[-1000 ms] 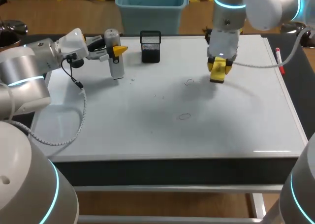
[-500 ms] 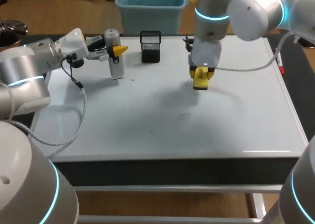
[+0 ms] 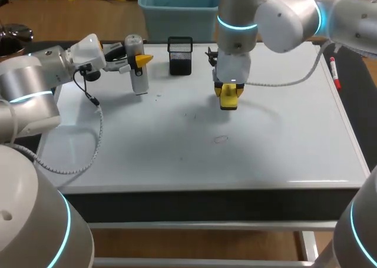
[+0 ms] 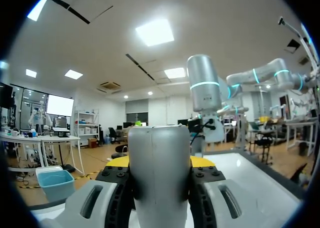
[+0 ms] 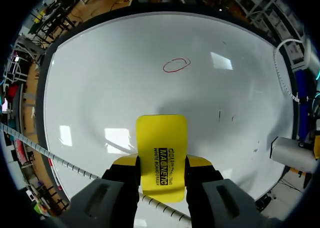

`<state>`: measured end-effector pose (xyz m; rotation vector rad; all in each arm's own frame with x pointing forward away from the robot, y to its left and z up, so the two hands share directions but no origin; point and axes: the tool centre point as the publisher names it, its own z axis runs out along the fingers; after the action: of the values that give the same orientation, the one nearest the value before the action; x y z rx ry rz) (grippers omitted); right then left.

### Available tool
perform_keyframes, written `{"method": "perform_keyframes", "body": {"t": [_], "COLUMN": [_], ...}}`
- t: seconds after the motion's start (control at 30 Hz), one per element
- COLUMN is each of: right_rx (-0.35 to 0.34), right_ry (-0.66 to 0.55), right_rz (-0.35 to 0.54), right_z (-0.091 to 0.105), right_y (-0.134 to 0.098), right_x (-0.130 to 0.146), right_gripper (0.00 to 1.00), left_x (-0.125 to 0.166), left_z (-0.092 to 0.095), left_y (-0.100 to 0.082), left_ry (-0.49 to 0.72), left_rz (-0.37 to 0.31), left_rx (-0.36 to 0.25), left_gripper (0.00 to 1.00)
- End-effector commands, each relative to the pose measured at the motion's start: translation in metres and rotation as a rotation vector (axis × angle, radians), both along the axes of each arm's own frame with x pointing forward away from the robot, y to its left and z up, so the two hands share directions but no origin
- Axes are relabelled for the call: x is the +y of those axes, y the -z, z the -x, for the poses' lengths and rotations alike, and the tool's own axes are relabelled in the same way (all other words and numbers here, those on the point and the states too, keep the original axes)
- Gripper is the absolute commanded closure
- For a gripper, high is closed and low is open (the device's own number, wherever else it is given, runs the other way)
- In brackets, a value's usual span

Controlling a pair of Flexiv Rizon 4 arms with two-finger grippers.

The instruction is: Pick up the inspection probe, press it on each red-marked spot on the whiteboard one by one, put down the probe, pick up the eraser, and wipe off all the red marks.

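Note:
My left gripper [image 3: 139,60] is shut on the inspection probe [image 3: 137,70], a grey-white cylinder held upright at the whiteboard's [image 3: 177,156] back left. In the left wrist view the probe [image 4: 160,173] fills the gap between the fingers. At the back middle of the board, my right gripper [image 3: 228,93] is shut on the yellow eraser [image 3: 228,99], which is held above the surface. A red oval mark [image 3: 220,139] lies nearer the front; in the right wrist view this mark [image 5: 176,65] is ahead of the eraser [image 5: 161,155]. Faint small strokes [image 3: 194,116] sit left of the eraser.
A black mesh pen holder [image 3: 180,56] stands at the back edge between the two grippers. A red marker [image 3: 334,70] lies along the board's right rim. My right arm's cable [image 3: 283,79] trails over the back right of the board.
My right arm has carried the eraser leftward across the board, and it now covers the spot where a red mark showed. The left arm and probe have not moved.

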<state>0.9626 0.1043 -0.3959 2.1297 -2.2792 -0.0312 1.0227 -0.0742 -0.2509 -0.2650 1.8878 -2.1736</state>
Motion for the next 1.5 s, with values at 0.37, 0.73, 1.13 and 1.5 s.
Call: {"method": "perform_keyframes", "body": {"t": [0.37, 0.73, 1.13, 1.5], "right_rx": [0.023, 0.031, 0.038, 0.037], "right_ry": [-0.021, -0.040, 0.006, 0.082], "right_rz": [-0.015, -0.016, 0.021, 0.036], "right_z": [-0.007, -0.012, -0.023, -0.037], "right_y": [0.023, 0.032, 0.045, 0.049], "right_x": [0.006, 0.004, -0.021, -0.051], "right_gripper": [1.00, 1.00, 1.00, 1.00], "left_x": [0.000, 0.000, 0.000, 0.000], "left_z": [0.000, 0.000, 0.000, 0.000], "left_y": [-0.001, -0.001, -0.001, -0.001], "left_ry": [0.000, 0.000, 0.000, 0.000], "left_rz": [0.001, 0.001, 0.001, 0.001], "left_rx": [-0.001, -0.001, -0.001, -0.001], "left_gripper": [1.00, 1.00, 1.00, 1.00]}}
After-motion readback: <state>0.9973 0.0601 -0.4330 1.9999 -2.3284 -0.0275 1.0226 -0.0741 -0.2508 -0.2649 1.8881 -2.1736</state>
